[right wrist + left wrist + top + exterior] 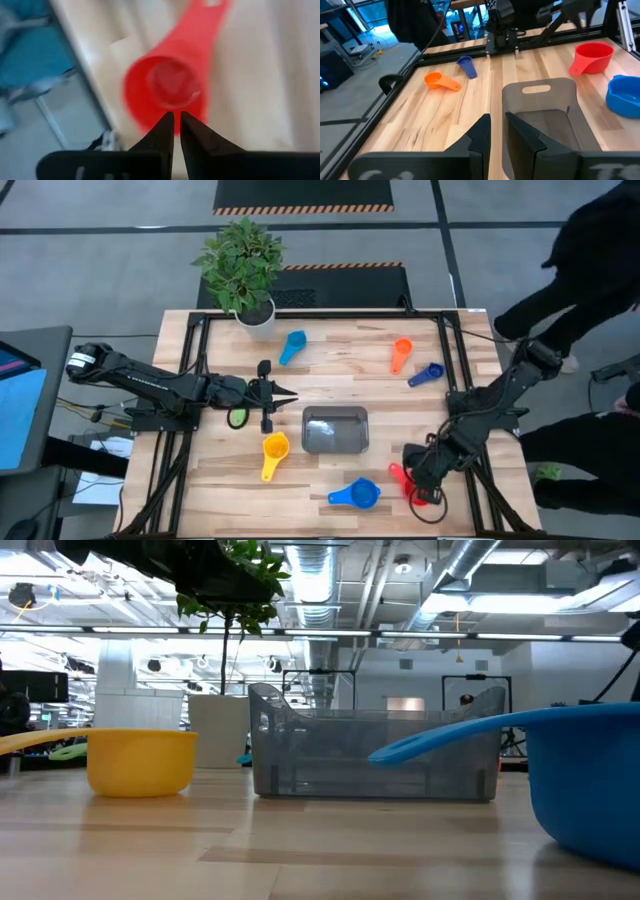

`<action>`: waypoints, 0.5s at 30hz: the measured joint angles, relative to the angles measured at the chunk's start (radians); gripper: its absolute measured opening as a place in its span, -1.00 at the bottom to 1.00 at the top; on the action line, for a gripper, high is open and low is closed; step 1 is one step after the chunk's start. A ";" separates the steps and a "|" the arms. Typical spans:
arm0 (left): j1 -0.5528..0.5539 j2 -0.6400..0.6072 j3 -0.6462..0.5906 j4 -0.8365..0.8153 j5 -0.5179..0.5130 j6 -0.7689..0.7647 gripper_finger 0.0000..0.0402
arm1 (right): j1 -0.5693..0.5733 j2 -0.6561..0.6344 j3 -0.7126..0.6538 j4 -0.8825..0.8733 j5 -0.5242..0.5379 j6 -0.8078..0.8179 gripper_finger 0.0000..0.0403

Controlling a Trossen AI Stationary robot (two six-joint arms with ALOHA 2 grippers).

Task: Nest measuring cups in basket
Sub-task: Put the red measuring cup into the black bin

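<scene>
The grey basket point(335, 430) stands mid-table with nothing in it; it also shows in the left wrist view point(542, 107). Several measuring cups lie apart on the table: light blue point(292, 345), orange point(401, 352), small dark blue point(427, 374), green point(238, 417), yellow point(275, 448), large blue point(357, 495), red point(403, 477). My left gripper point(288, 395) is slightly open and empty, above the table left of the basket, beside the green cup. My right gripper point(175, 120) is slightly open, pointing down over the red cup's bowl point(165, 92). My right gripper's slightly open fingertips stand over the near rim of the red cup's bowl point(150, 132), coming from above. I cannot tell whether they touch it. The cup lies on the table, open side up.
A white pot with a green plant point(250, 315) stands at the far left edge. A dark frame rail point(320, 313) runs around the table. A person in dark clothes point(590, 270) stands beyond the right edge.
</scene>
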 joint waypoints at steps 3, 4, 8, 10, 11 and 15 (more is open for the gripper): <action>0.000 0.000 0.000 0.000 0.000 0.016 -0.77 | -0.003 0.036 0.000 -0.037 0.029 0.068 -0.70; 0.000 0.000 0.000 0.000 0.000 0.022 -0.77 | -0.003 0.050 0.000 -0.036 0.028 0.070 -0.69; 0.000 0.000 0.000 0.000 -0.001 0.023 -0.77 | 0.000 0.101 0.000 -0.029 -0.037 0.053 -0.62; 0.000 0.000 0.000 0.000 -0.001 0.023 -0.77 | 0.000 0.120 0.000 -0.029 -0.065 0.056 -0.56; 0.000 0.000 0.000 0.000 -0.001 0.023 -0.77 | 0.000 0.125 0.000 -0.030 -0.069 0.056 -0.52; 0.000 0.000 0.000 0.000 -0.002 0.023 -0.77 | -0.009 0.123 0.000 -0.032 -0.068 0.056 -0.36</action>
